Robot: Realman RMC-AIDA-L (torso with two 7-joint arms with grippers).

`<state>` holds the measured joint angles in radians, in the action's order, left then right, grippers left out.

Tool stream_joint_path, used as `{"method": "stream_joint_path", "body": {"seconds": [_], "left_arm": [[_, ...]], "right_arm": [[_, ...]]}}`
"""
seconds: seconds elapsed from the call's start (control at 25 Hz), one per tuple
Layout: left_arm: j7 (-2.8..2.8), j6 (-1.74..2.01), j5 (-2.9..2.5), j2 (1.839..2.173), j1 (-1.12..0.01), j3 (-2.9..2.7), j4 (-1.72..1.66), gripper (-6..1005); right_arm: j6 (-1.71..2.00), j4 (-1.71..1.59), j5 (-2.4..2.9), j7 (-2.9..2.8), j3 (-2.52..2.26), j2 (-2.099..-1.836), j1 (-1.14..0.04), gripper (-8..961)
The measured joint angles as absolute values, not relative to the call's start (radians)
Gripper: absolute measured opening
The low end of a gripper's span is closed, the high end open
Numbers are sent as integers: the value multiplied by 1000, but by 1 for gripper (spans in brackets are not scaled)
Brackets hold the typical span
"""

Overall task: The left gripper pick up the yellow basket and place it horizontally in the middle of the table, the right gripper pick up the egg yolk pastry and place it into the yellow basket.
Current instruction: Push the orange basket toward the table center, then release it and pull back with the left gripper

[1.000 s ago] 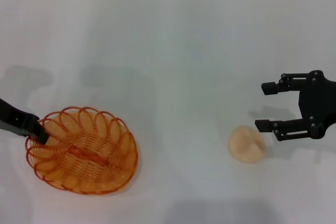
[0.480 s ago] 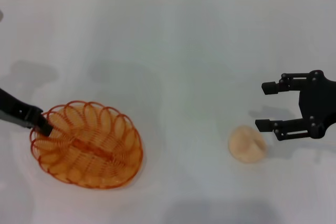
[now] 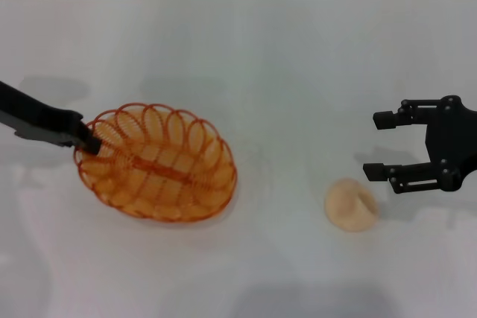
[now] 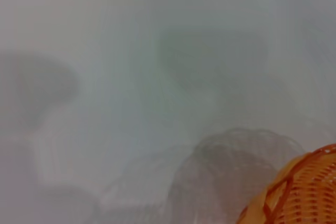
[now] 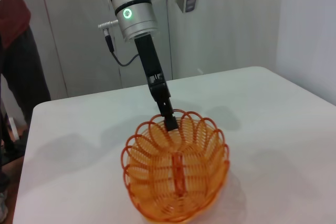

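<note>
The left gripper (image 3: 91, 144) has its fingers pinched tight on the looped rim of the yellow basket (image 3: 158, 163), gripping at the basket's nine o'clock edge in the head view. From the right wrist view, the basket (image 5: 176, 167) hangs from that pinch, tilted, apparently lifted clear of the white counter (image 3: 283, 57). The right gripper (image 3: 381, 147) hovers with fingers spread wide, holding nothing. The egg yolk pastry (image 3: 351, 204) sits on the counter just beside it at its seven o'clock, well apart from the basket, at the basket's three o'clock.
</note>
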<state>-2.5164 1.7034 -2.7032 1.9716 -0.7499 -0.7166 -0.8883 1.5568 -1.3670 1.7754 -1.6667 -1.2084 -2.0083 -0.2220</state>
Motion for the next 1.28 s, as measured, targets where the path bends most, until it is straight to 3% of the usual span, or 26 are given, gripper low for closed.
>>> {"method": "stream_joint_path", "body": {"seconds": [0.32, 1.28], "left_arm": [[-2598, 1672, -2680, 1996, -746, -710, -880, 83], [-2775, 1605, -2536, 1988, -721, -663, -854, 79]], "right_arm": [[1574, -1374, 1764, -1668, -1207, -2008, -222, 761], [1618, -1397, 1744, -1675, -1209, -2008, -221, 759]]}}
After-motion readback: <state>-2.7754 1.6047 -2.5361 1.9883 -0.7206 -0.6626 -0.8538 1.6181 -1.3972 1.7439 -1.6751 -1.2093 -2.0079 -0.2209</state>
